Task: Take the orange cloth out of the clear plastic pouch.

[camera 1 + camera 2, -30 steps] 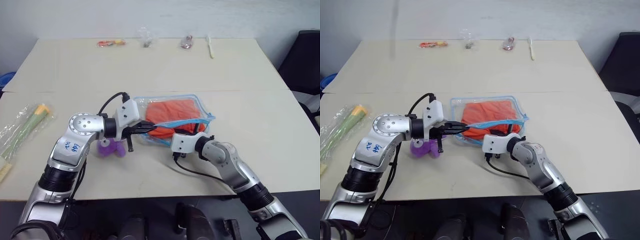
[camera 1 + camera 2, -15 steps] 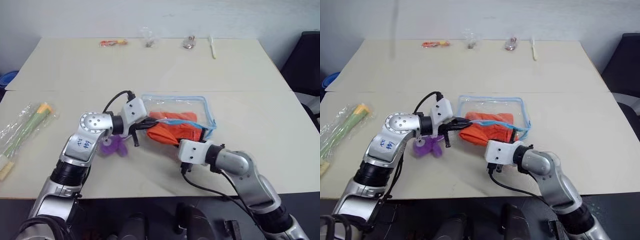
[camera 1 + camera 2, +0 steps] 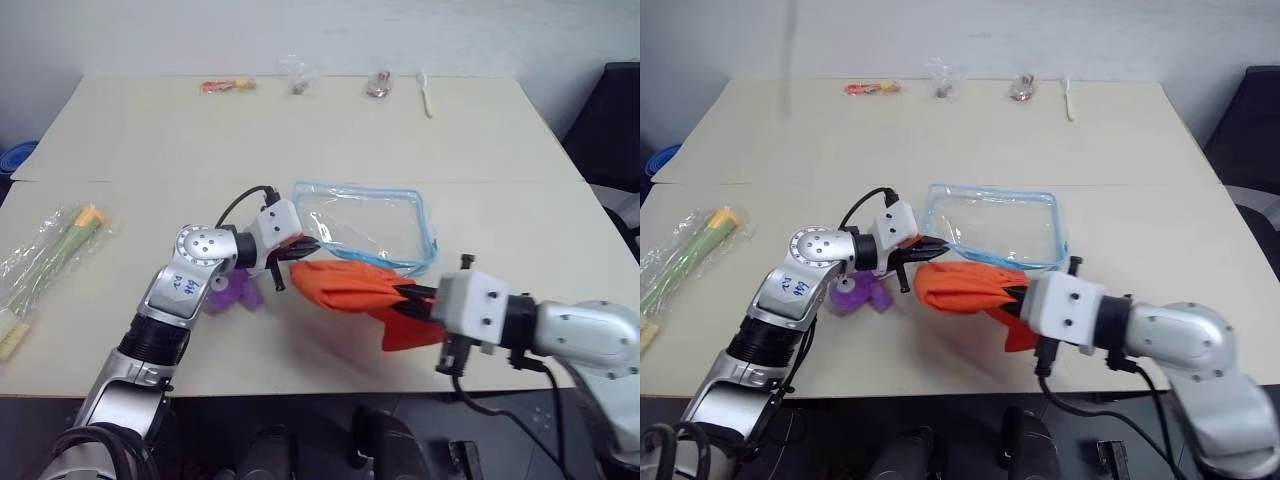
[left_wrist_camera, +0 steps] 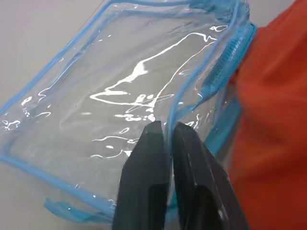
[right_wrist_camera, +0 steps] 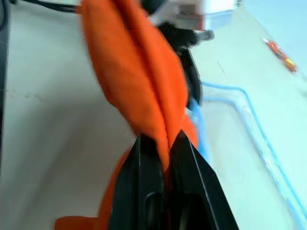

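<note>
The right gripper is clamped on the orange cloth, holding it clear of the clear plastic pouch. The left gripper pinches the pouch's blue-edged rim between nearly closed fingers, apparently anchoring the empty pouch on the table.

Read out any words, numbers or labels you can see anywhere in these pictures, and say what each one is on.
Blue handwritten marks on the left arm's round silver joint cover: too small and blurred to read.
Small packets at the far edge of the beige table: no readable print.
Nothing else carries text.
</note>
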`<state>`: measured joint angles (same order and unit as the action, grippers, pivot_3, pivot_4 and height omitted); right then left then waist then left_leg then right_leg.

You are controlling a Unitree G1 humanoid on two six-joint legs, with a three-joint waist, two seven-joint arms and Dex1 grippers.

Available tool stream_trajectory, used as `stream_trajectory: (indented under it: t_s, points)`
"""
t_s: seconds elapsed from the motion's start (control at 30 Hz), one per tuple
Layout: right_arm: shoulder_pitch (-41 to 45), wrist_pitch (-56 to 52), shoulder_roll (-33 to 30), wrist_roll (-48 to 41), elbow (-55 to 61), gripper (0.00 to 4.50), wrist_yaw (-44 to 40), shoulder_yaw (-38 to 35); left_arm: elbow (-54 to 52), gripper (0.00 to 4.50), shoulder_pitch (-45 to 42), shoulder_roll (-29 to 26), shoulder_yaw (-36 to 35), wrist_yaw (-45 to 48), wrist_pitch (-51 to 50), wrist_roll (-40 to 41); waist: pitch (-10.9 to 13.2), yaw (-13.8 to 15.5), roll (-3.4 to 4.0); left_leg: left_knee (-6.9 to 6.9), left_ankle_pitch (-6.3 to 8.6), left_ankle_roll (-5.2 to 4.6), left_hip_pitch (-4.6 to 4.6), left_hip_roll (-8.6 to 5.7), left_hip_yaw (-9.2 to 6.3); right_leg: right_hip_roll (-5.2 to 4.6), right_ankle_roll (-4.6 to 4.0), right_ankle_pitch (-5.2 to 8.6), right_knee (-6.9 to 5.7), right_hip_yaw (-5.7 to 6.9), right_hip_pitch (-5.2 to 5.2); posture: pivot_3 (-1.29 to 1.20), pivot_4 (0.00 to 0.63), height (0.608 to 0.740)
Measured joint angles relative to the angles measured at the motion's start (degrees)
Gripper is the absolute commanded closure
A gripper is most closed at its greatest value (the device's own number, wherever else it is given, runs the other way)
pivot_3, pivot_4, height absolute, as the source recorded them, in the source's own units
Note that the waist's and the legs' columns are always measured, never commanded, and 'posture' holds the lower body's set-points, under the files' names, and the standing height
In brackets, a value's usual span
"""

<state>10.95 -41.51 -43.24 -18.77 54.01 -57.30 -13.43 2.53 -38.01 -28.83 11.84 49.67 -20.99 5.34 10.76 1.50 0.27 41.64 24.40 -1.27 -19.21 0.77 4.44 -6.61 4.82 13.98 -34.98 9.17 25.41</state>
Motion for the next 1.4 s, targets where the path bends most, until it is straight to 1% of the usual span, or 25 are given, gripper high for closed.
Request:
stream_trajectory:
  t_s: [0.07, 0.1, 0.17, 0.23, 0.3, 0.33, 0.37, 0.4, 0.47, 0.5, 0.57, 0.67, 0.73, 0.87, 0.93, 1.03, 1.17, 1.27, 1.3, 1.33, 1.37, 1.4]
  points:
    - [0.91, -3.74, -2.79, -5.53, 0.02, 4.5, -0.98, -5.52, -1.17, 2.64, 0.16, -1.06, -0.09, 1.8, -0.59, 1.06, 0.01, -0.04, 0.01, 0.0, 0.0, 0.0, 0.0, 0.01, -0.04, 0.0, 0.0, 0.0, -0.01, -0.01, 0.01, 0.0, 0.15, 0.74]
    - [1.35, -5.08, -4.54, -7.54, -0.06, 4.5, -1.46, -8.38, -2.07, 2.4, 0.3, -2.0, -0.15, 2.93, -0.67, 1.55, 0.01, -0.04, 0.01, 0.0, 0.0, 0.0, 0.0, 0.02, -0.08, 0.01, 0.0, 0.0, -0.01, -0.01, 0.01, 0.0, 0.15, 0.74]
    - [2.06, -7.74, -8.63, -11.98, -0.64, 4.5, -2.31, -15.29, -3.98, 1.75, 0.53, -4.95, -0.87, 5.68, -0.65, 2.68, 0.01, -0.04, 0.01, -0.02, 0.0, 0.0, 0.02, 0.03, -0.22, 0.01, 0.0, 0.0, 0.0, -0.01, 0.0, 0.0, 0.15, 0.74]
    - [1.96, -8.47, -11.84, -14.16, -3.5, 4.5, -3.66, -19.76, -5.13, 1.14, 0.63, -8.13, -2.25, 8.69, -1.63, 4.63, 0.01, -0.04, 0.01, -0.02, 0.0, 0.0, 0.03, 0.01, -0.28, 0.0, 0.0, 0.0, 0.01, -0.04, 0.0, 0.0, 0.15, 0.74]
    - [1.35, -8.01, -14.45, -14.27, -7.44, 4.5, -4.71, -23.0, -6.58, 0.56, 0.66, -10.96, -3.76, 11.78, -3.54, 7.0, 0.01, 0.02, 0.01, -0.02, 0.0, 0.0, 0.02, 0.0, -0.29, -0.02, 0.0, 0.0, 0.0, -0.04, -0.01, 0.0, 0.15, 0.74]
    - [0.7, -5.44, -15.7, -12.91, -10.07, 4.5, -5.4, -23.2, -7.12, 0.56, 0.62, -12.4, -4.7, 14.15, -5.56, 9.78, 0.01, 0.06, 0.0, -0.01, 0.0, -0.01, 0.01, -0.01, -0.28, -0.03, 0.0, 0.0, -0.01, -0.03, -0.01, 0.0, 0.15, 0.74]
    - [-0.8, -0.04, -17.93, -9.48, -14.42, 4.5, -5.81, -22.65, -7.73, 0.56, 0.32, -14.58, -5.9, 17.88, -9.23, 13.89, 0.02, 0.01, -0.01, -0.01, 0.0, -0.01, 0.0, -0.02, -0.21, -0.03, 0.0, 0.0, 0.01, -0.02, -0.02, 0.0, 0.15, 0.74]
    - [-1.58, 6.64, -20.03, -4.49, -20.23, 4.5, -5.51, -21.23, -8.02, 0.56, -0.65, -16.44, -7.42, 21.23, -12.79, 18.02, 0.03, -0.01, -0.03, 0.0, 0.0, -0.01, 0.0, -0.03, -0.02, -0.04, 0.01, 0.0, 0.01, -0.04, -0.02, 0.0, 0.15, 0.74]
    - [-1.55, 18.99, -21.98, 4.42, -31.39, 4.5, -3.4, -17.74, -8.29, 0.56, -4.42, -17.95, -10.11, 24.93, -17.17, 23.29, 0.03, 0.1, -0.05, 0.0, -0.01, -0.03, 0.02, -0.05, 0.11, -0.08, 0.04, -0.02, 0.05, -0.02, -0.07, 0.0, 0.15, 0.74]
    - [-1.39, 23.38, -22.16, 7.29, -35.02, 4.5, -2.49, -16.09, -8.58, 0.56, -5.96, -18.11, -10.9, 25.67, -18.11, 24.59, 0.03, 0.11, -0.04, 0.0, -0.01, -0.03, 0.02, -0.05, 0.11, -0.08, 0.04, -0.02, 0.07, -0.01, -0.07, 0.0, 0.15, 0.74]
    - [0.7, 37.52, -22.2, 14.27, -45.09, 4.5, 1.18, -10.75, -8.31, 0.56, -9.04, -17.52, -11.27, 26.2, -20.19, 26.65, 0.03, -0.19, -0.02, -0.02, -0.01, -0.02, 0.04, -0.04, 0.17, -0.05, 0.04, -0.02, 0.06, -0.04, -0.07, 0.0, 0.15, 0.74]
    - [4.12, 54.72, -22.14, 23.04, -58.34, 4.5, 8.33, -4.68, -7.98, 0.56, -10.85, -15.87, -11.27, 25.52, -22.85, 29.0, 0.1, -0.68, 0.11, -0.1, -0.04, 0.02, 0.03, 0.01, 0.21, -0.01, 0.03, -0.02, 0.05, -0.04, -0.01, 0.0, 0.15, 0.74]
    - [4.61, 62.78, -21.27, 27.07, -63.13, 4.5, 13.13, -2.74, -8.1, 0.56, -10.95, -14.76, -11.35, 24.68, -24.45, 30.48, 0.12, -0.97, 0.14, -0.17, -0.07, 0.08, 0.03, 0.07, 0.19, 0.01, 0.0, 0.0, 0.06, -0.02, 0.0, 0.0, 0.15, 0.74]
    - [1.32, 74.71, -18.21, 31.72, -69.16, 4.5, 19.86, 0.7, -9.31, 0.56, -9.94, -14.56, -11.6, 23.54, -25.22, 31.6, 0.12, -1.34, 0.14, -0.2, -0.07, 0.09, 0.02, 0.08, 0.15, -0.01, 0.0, 0.0, 0.08, -0.01, 0.01, 0.0, 0.15, 0.74]
    - [-1.25, 77.53, -16.73, 32.4, -71.65, 4.5, 21.14, 2.61, -10.22, 0.56, -8.75, -14.55, -11.8, 23.15, -25.22, 31.91, 0.12, -1.37, 0.15, -0.18, -0.07, 0.09, 0.01, 0.1, 0.14, -0.04, 0.0, 0.0, 0.06, -0.03, 0.01, 0.0, 0.15, 0.74]
    - [-3.6, 79.39, -16.56, 32.76, -74.17, 4.5, 21.85, 4.28, -11.02, 0.56, -8.28, -14.48, -11.76, 23.09, -25.05, 32.3, 0.13, -1.35, 0.17, -0.14, -0.09, 0.06, 0.01, 0.15, 0.14, -0.07, 0.0, 0.0, 0.02, -0.06, 0.0, 0.0, 0.15, 0.74]
    - [-5.7, 79.32, -16.57, 30.36, -74.8, 3.42, 21.05, 4.21, -11.0, 0.51, -8.26, -14.98, -11.76, 24.5, -24.37, 32.65, 0.13, -1.42, 0.17, -0.14, -0.09, 0.06, 0.03, 0.19, 0.07, -0.04, 0.0, 0.0, 0.03, -0.07, 0.0, 0.0, 0.15, 0.74]
    - [-7.21, 77.58, -16.66, 27.74, -74.27, 2.35, 19.54, 3.89, -10.68, 0.51, -8.26, -15.17, -11.76, 25.54, -23.63, 32.64, 0.13, -1.34, 0.17, -0.13, -0.09, 0.06, 0.02, 0.18, 0.02, -0.05, 0.0, 0.0, 0.04, -0.07, 0.0, 0.0, 0.15, 0.74]
    - [-8.63, 76.52, -16.86, 26.45, -73.23, 2.04, 18.72, 3.39, -10.55, 0.51, -8.26, -15.26, -11.75, 25.91, -23.36, 32.63, 0.13, -1.23, 0.18, -0.12, -0.09, 0.06, 0.02, 0.19, 0.01, -0.06, 0.0, 0.0, 0.03, -0.07, 0.0, 0.0, 0.15, 0.74]
    - [-10.0, 75.64, -16.92, 25.56, -72.22, 1.61, 18.13, 2.79, -10.38, 0.51, -8.27, -15.54, -11.74, 26.24, -23.2, 32.63, 0.13, -1.09, 0.19, -0.12, -0.09, 0.06, 0.02, 0.18, 0.0, -0.05, 0.0, 0.0, 0.03, -0.07, 0.0, 0.0, 0.15, 0.74]
    - [-12.29, 73.78, -16.96, 23.93, -70.38, 1.38, 17.17, 1.34, -10.01, 0.51, -8.31, -15.79, -11.68, 26.65, -22.87, 32.6, 0.14, -0.87, 0.2, -0.13, -0.09, 0.06, 0.01, 0.17, -0.01, -0.05, 0.0, 0.0, 0.05, -0.06, 0.0, 0.0, 0.15, 0.74]
    - [-15.64, 70.76, -17.02, 21.58, -67.71, 1.01, 15.82, -0.86, -9.19, 0.51, -8.4, -16.28, -11.57, 27.23, -22.47, 32.56, 0.14, -0.66, 0.22, -0.13, -0.09, 0.06, 0.02, 0.17, -0.02, -0.03, 0.0, 0.0, 0.05, -0.07, 0.0, 0.0, 0.15, 0.74]
